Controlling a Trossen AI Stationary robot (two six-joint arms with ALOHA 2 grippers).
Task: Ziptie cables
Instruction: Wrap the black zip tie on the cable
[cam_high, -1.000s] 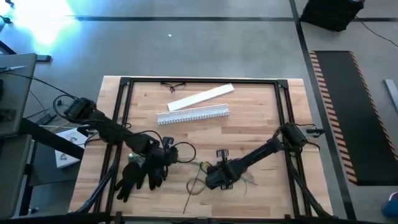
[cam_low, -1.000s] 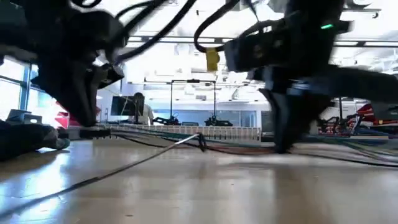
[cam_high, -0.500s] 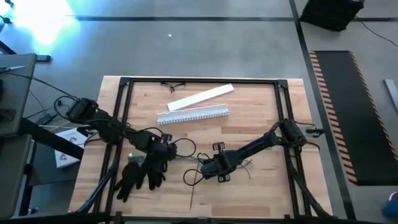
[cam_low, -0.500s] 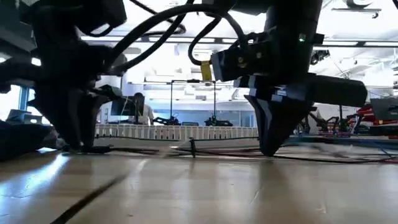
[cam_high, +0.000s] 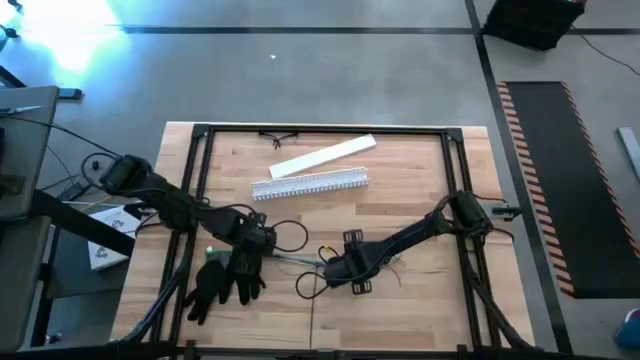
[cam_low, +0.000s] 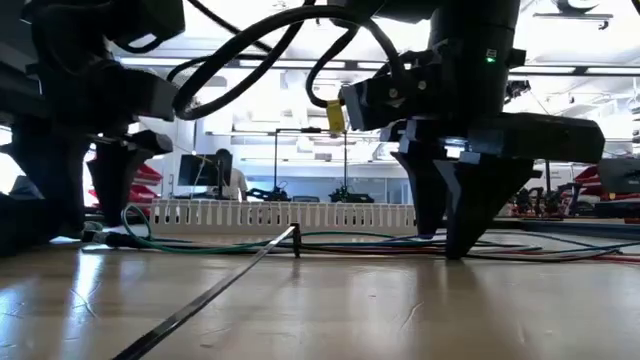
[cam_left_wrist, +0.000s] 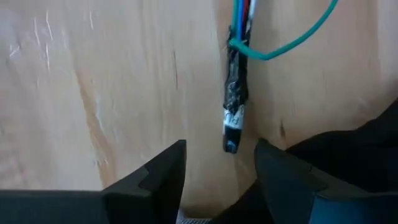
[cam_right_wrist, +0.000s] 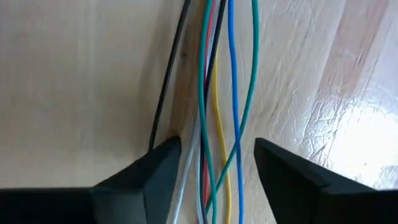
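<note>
The cables (cam_right_wrist: 214, 93), a bundle of thin green, blue, yellow, red and black wires, lie on the wooden table (cam_high: 420, 200) between my two grippers. In the right wrist view they run between the spread fingers of my open right gripper (cam_right_wrist: 214, 165). The bundle's black-taped end (cam_left_wrist: 235, 106) rests on the wood just in front of my open left gripper (cam_left_wrist: 219, 165). A black zip tie (cam_low: 200, 300) stands at the bundle, and its tail runs along the table toward the near edge. In the low view my right gripper (cam_low: 450, 225) points down over the cables.
A pair of black gloves (cam_high: 225, 282) lies right beside my left gripper (cam_high: 258, 240). A white slotted channel (cam_high: 310, 185) and a flat white strip (cam_high: 322, 157) lie toward the far edge. A black metal frame (cam_high: 325, 129) rims the table.
Both grippers have opened and let go of the cables. The bundle, drawn straight between them a second ago, now lies slack on the table, with a green wire looping out. My right gripper has moved a little toward the far edge and the left.
</note>
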